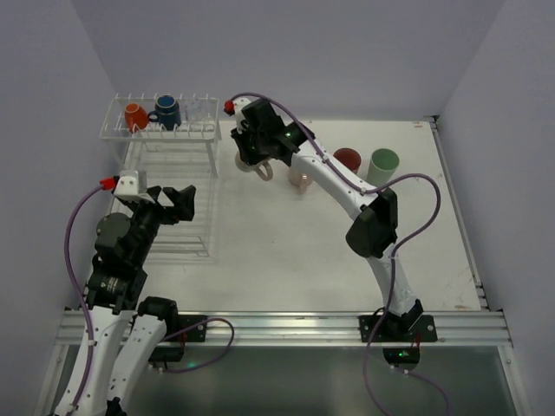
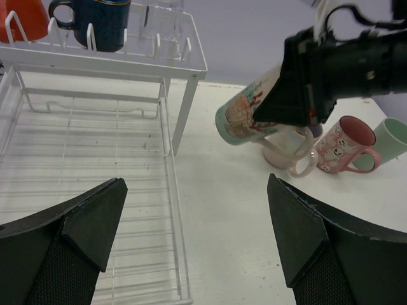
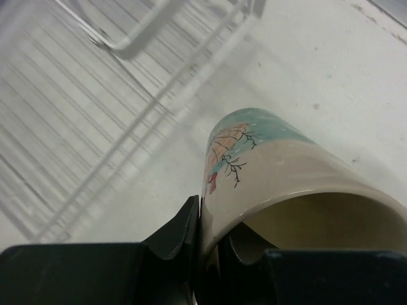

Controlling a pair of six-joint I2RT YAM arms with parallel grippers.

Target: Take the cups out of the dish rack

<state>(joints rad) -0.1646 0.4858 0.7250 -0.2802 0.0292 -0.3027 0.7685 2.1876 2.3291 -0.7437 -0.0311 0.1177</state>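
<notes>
The dish rack (image 1: 161, 132) stands at the back left. Its upper shelf holds a small orange mug (image 1: 134, 115) and a small dark blue mug (image 1: 166, 111); its long lower tray (image 1: 186, 238) is bare. My right gripper (image 1: 253, 152) is shut on the rim of the cream mug (image 3: 273, 162), one finger inside and one outside, and holds it tilted above the table just right of the rack. The pale mug (image 1: 301, 179), pink mug (image 1: 347, 159) and light green mug (image 1: 382, 165) stand on the table. My left gripper (image 1: 179, 204) is open and empty over the lower tray.
The left wrist view shows the rack's white leg (image 2: 181, 117) between the lower tray (image 2: 82, 165) and the held cream mug (image 2: 245, 115). The pale mug (image 2: 287, 151), pink mug (image 2: 346, 143) and green mug (image 2: 389, 141) stand close together behind it. Walls close in on the table at the back and sides.
</notes>
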